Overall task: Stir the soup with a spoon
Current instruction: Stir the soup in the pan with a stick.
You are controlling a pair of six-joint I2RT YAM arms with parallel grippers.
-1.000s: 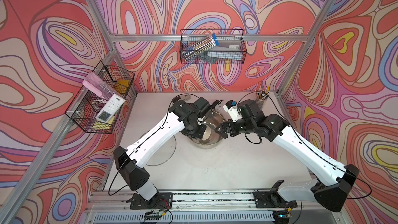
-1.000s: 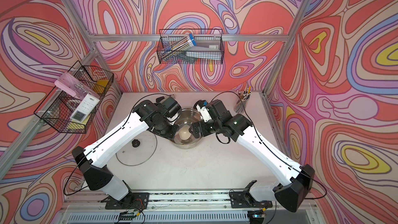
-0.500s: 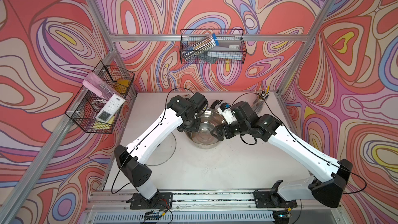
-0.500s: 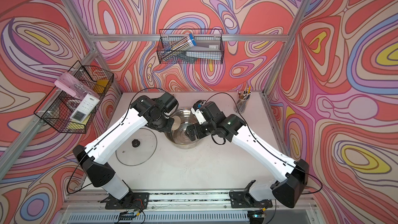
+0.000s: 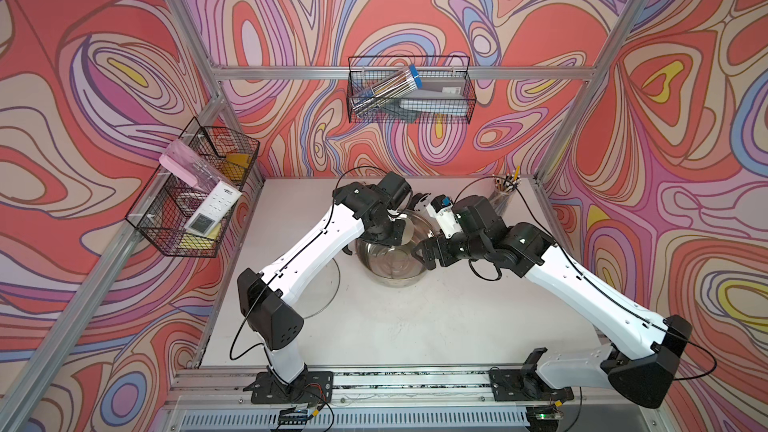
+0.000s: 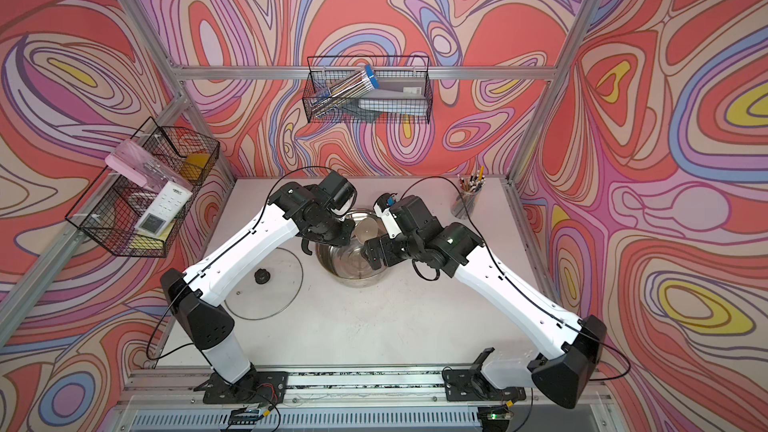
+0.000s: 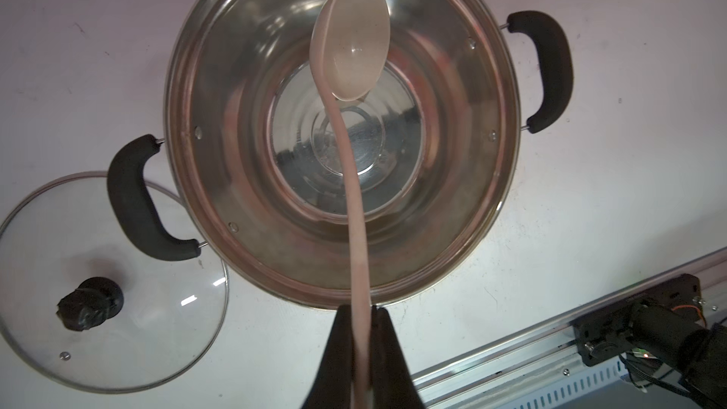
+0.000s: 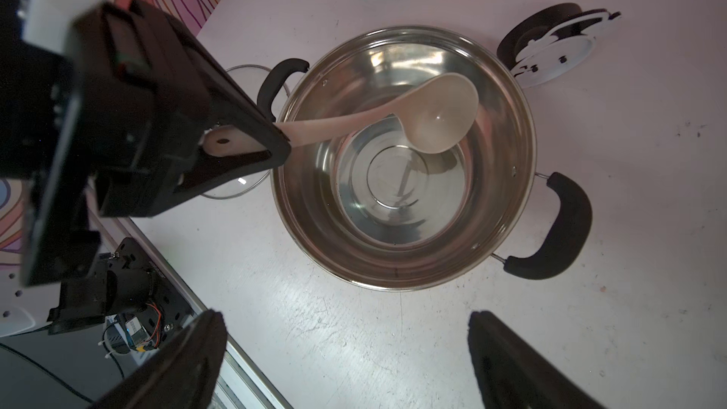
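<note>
- While the left gripper (image 7: 360, 310) pinches the spoon (image 7: 350, 175) tight near the far end of its handle, the scoop end hangs over the pot (image 7: 220, 72), close to one side of the inner wall.
- From the right wrist view the scoop looks lifted off the bottom rather than resting on it, but I'd call this the sweep part of stirring, not the dip-in any more.
- Right gripper (image 8: 346, 320) is spread wide with nothing in it, hovering just outside the pot.
- Lid (image 7: 118, 269) is off and lying flat beside the pot, so nothing blocks the way in.
- Honestly can't tell how much soup is in there; the bottom just looks shiny.
- Next move, my guess: drop the scoop lower toward the middle, then keep on with slow circles.
- With a long thin handle held at the far end, the scoop can wobble. Keep it off the steel wall or the pot might slide.
- The free gripper could grab a pot handle (image 8: 566, 226) to steady things.
</note>
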